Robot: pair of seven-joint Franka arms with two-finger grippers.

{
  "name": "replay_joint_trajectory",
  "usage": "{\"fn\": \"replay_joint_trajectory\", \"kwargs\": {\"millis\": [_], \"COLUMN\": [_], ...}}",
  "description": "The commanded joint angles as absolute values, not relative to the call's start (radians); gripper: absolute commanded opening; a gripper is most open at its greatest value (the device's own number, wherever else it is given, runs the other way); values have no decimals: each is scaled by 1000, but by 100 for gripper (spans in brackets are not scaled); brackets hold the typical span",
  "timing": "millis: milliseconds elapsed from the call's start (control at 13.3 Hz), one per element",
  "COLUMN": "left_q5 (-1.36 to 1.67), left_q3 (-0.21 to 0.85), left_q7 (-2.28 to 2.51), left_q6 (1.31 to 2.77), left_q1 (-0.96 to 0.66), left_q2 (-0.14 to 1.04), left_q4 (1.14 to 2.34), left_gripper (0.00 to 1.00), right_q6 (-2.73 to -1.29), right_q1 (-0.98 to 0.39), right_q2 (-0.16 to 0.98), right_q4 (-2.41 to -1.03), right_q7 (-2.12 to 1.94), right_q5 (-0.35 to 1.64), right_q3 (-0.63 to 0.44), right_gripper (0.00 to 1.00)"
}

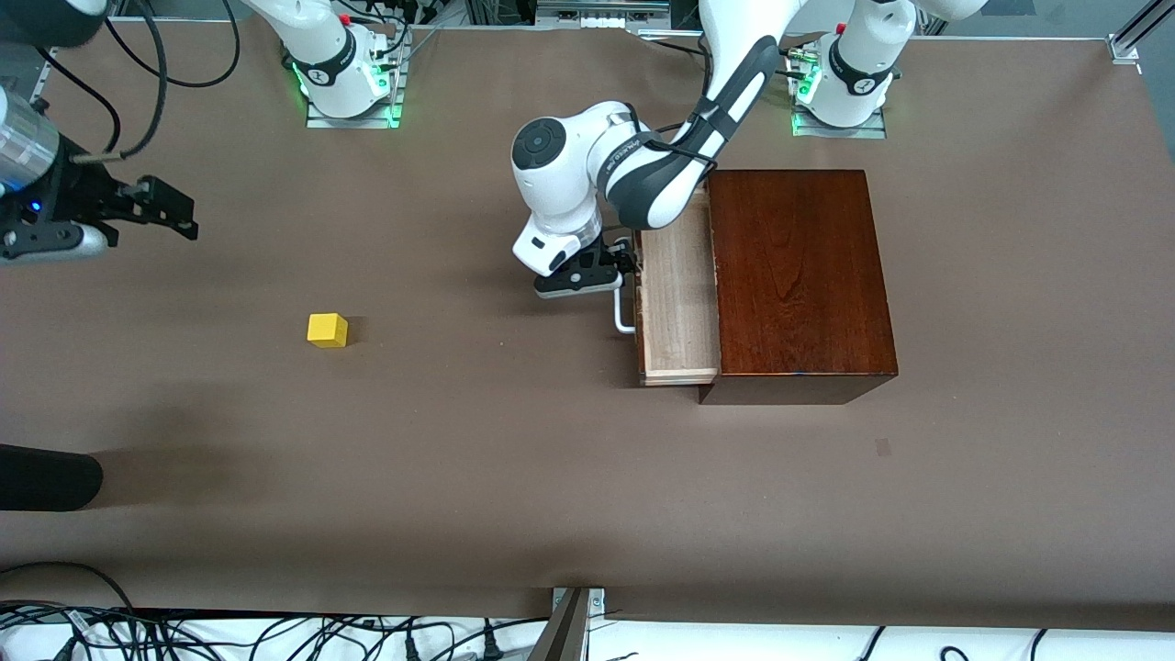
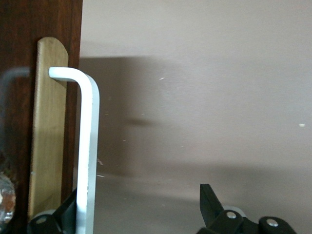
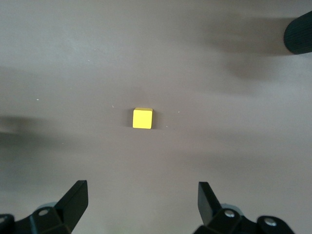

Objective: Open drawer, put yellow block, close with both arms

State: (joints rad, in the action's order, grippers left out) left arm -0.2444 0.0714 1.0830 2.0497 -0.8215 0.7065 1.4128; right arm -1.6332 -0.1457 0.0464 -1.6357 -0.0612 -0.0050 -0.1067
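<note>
Drawer (image 1: 677,308) handle (image 2: 88,151) half behind left tool (image 1: 628,266)

The right claw (image 1: 174,213) hangs with fingers spread above bare surface (image 1: 459,459); nothing crowds the yellow block (image 1: 328,330) under it. At the left claw (image 1: 601,275), the drawer (image 1: 677,308) and its handle (image 1: 624,312) block the way.

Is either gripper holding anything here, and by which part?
Neither. The left gripper straddles the drawer's white metal bar handle with jaws open; the right gripper is open, empty.
</note>
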Motion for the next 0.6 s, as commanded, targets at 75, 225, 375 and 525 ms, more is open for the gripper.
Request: {"fn": "replay_joint_trajectory", "kwargs": {"millis": [75,225,375,525], "left_q5": [-225,-227,-227,-229], "left_q3": [77,78,80,78], "left_q7": [1077,1075,1075,1072], "left_q6": [2103,2038,1964,1887], "left_q1": [-839,-838,-839,-835], "left_q2": [749,727,701,661], "left_q4": [1316,1316,1316,1315], "left_gripper": [100,100,100,100], "right_q6": [-1640,-1637,-1646,-1647], "right_q1": [-144,-141,-140,-143], "right_q2": [89,139,161,199], "right_q4": [-1612,-1612,-1612,-1612], "right_q7": [-60,-61,-61,-80], "right_q5": [-8,-8,-8,-2], "right_q3": [-103,-103,-103,-103], "right_gripper": [100,100,100,100]}}
